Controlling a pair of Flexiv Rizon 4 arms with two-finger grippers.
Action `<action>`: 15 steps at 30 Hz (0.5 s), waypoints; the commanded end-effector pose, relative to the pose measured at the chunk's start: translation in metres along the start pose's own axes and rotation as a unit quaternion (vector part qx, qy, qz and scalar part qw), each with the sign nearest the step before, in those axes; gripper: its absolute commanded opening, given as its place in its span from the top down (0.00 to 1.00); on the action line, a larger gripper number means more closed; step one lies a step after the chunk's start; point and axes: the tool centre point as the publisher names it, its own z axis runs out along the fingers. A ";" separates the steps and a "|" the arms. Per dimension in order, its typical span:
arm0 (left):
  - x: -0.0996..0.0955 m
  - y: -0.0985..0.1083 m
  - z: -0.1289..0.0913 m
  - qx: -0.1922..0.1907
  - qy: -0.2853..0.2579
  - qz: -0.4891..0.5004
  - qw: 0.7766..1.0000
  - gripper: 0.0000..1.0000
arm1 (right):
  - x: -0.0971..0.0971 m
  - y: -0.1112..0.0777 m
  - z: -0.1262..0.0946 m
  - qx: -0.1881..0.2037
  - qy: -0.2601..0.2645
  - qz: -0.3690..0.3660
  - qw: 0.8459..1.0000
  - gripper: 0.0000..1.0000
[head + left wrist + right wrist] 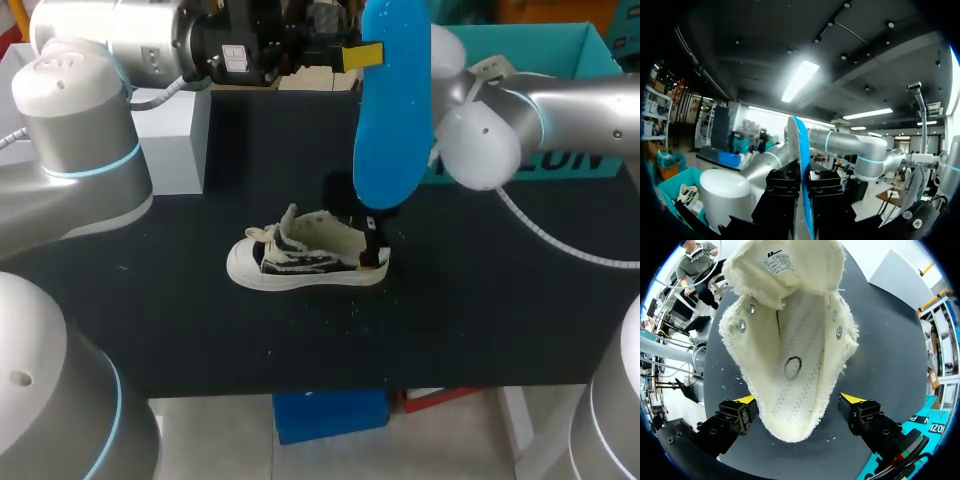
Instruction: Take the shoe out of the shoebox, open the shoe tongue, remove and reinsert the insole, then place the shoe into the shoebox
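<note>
Even overhead light leaves the black table (480, 320) matte and the shoe (790, 340) ahead of the right gripper (799, 401) bright, while ceiling strips glare beyond the dim left gripper (804, 192) clamping the insole (799, 145).

Left arm (80, 150) enters from 9 o'clock, wrist level, reaching toward 12 o'clock; left gripper (362, 55) is clamped on the insole (392, 110); right arm (580, 105) enters from 2 o'clock, bending toward centre; right gripper (799, 399) points down, fingers spread wide.
</note>
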 end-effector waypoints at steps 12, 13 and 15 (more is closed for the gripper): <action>0.000 0.001 0.001 -0.001 -0.001 0.001 1.000 1.00 | -0.001 0.005 -0.004 0.016 -0.014 -0.010 1.000 0.00; 0.000 0.001 0.001 -0.001 -0.001 0.001 1.000 1.00 | 0.000 0.004 -0.004 0.011 -0.014 -0.011 1.000 0.00; 0.000 0.001 0.001 -0.001 -0.001 0.001 1.000 1.00 | 0.002 0.002 -0.004 0.008 -0.015 -0.012 1.000 0.00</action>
